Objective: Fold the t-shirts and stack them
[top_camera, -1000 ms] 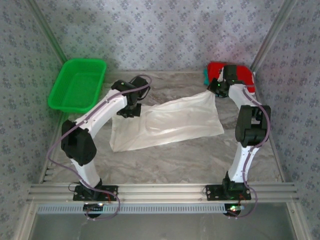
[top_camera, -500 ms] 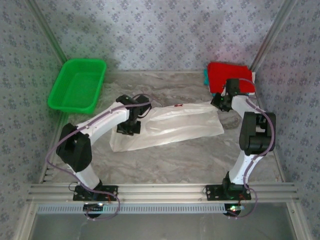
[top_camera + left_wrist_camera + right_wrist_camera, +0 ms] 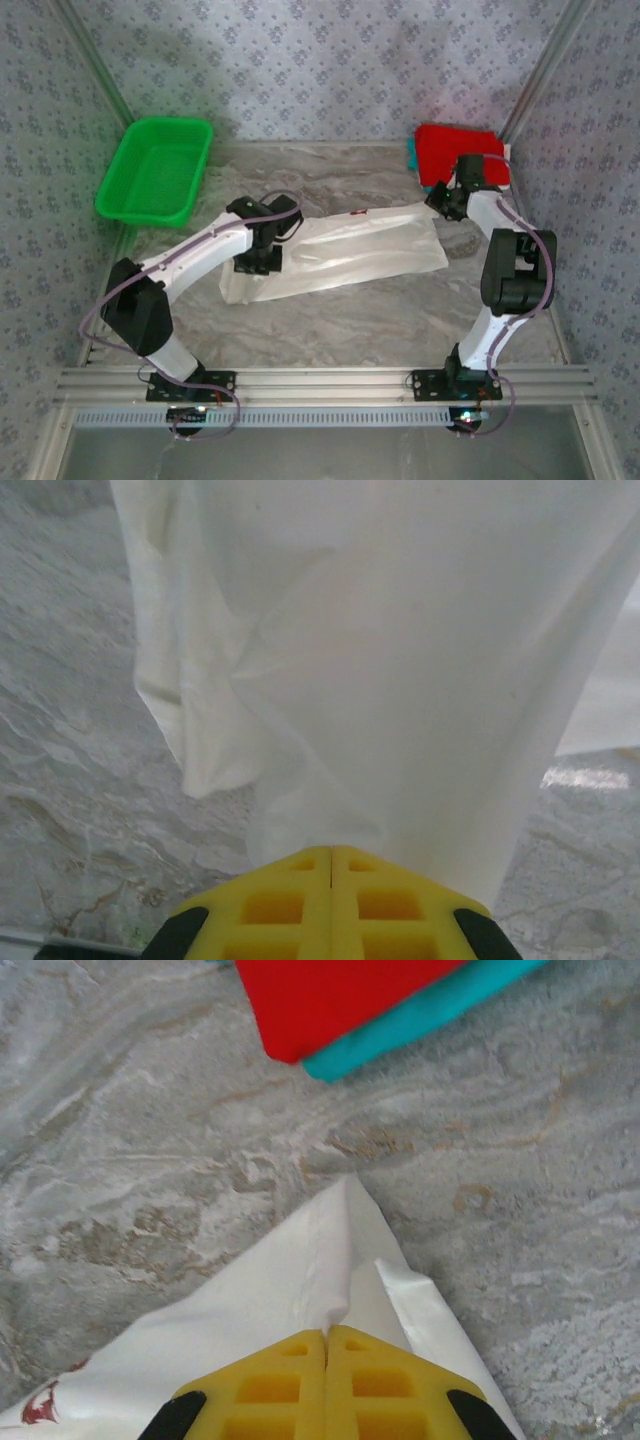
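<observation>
Step in hand, as I read it: first fold of the white shirt (image 3: pixel 340 255). It lies across mid-table between my two arms, long side running left to right, with the far edge pinched at both ends.

Left gripper (image 3: pixel 331 855): yellow fingers pressed flat together with no gap, and white cloth comes straight out of the seam and hangs ahead in soft folds. Right gripper (image 3: pixel 327 1338): same, clamped on a pointed corner of the shirt, which is doubled over there.

The red shirt (image 3: pixel 460 150) is folded at the far right corner and sits on the teal shirt (image 3: pixel 420 1020), whose edge peeks out underneath. That pile is near the right gripper but not touching it. The basket (image 3: pixel 160 122) is far left, well apart.

Next move, my guess: let go of both pinched ends about here, with the far edge still well away from the near edge. Folding calls for the arms to move in step with the cloth taut between them, or the edge sags and the fold goes crooked.

Materials: the white shirt is thin, limp and slightly sheer, and it creases easily. A bit of red print (image 3: pixel 40 1405) shows near the held edge. The red and teal shirts are flat with crisp straight edges. The table (image 3: pixel 350 320) is grey marble-pattern and looks hard and smooth, so the cloth may slide. The basket is rigid green plastic mesh.
</observation>
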Motion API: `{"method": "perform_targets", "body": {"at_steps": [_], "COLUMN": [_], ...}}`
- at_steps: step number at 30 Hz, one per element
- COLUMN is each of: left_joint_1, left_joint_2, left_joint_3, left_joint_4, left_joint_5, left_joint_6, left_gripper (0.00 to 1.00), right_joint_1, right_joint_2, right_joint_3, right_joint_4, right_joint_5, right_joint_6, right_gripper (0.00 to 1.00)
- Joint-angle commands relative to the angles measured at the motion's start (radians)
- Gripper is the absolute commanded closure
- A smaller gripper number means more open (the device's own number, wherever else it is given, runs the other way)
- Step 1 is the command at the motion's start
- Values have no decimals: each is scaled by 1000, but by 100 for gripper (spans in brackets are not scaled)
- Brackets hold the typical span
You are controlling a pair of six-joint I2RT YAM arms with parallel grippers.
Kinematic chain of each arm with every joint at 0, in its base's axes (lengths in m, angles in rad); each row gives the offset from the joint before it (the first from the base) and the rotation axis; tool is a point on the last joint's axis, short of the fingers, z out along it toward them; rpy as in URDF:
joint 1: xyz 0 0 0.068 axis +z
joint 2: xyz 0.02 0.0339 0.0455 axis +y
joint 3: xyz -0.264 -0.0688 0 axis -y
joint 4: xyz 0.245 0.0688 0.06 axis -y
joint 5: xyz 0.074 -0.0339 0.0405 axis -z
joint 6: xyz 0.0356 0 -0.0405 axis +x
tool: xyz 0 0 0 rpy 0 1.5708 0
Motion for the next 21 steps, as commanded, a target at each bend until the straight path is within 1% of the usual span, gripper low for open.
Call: {"method": "perform_targets", "body": {"at_steps": [1, 2, 3, 4, 5, 9, 11, 15, 16, 17, 18, 21], "left_joint_1": [-28, -36, -44, -53, -58, -51, -20, 87, 113, 131, 149, 199], "left_joint_2": [1, 3, 1, -5, -18, -102, -133, -124, -107, -89, -66, 20], "left_joint_3": [-55, -55, -47, -37, -19, 47, 63, 25, 17, 5, -3, -11], "left_joint_4": [6, 0, -13, -24, -34, -55, -36, 108, 158, 199, 252, 361], "left_joint_5": [56, 55, 49, 44, 36, 11, 11, 53, 59, 64, 70, 102], "left_joint_6": [-52, -54, -54, -50, -41, 14, 43, 100, 110, 115, 121, 129], "left_gripper": [92, 80, 66, 59, 55, 54, 51, 51, 53, 56, 59, 61], "right_joint_1": [-11, -13, -13, -13, -14, -10, 4, 84, 112, 133, 148, 155], "right_joint_2": [-7, -12, -22, -37, -52, -141, -174, -164, -145, -125, -99, -10], "right_joint_3": [-62, -76, -82, -82, -81, -55, -13, 31, 46, 56, 64, 82], "right_joint_4": [-56, -62, -75, -101, -120, -182, -196, -184, -182, -176, -163, -137], "right_joint_5": [32, 36, 49, 71, 85, 155, 170, 133, 120, 111, 98, 37], "right_joint_6": [35, 39, 39, 43, 44, 38, 37, 0, -8, -11, -10, -7], "right_gripper": [93, 88, 79, 74, 71, 68, 68, 68, 69, 72, 77, 91]}}
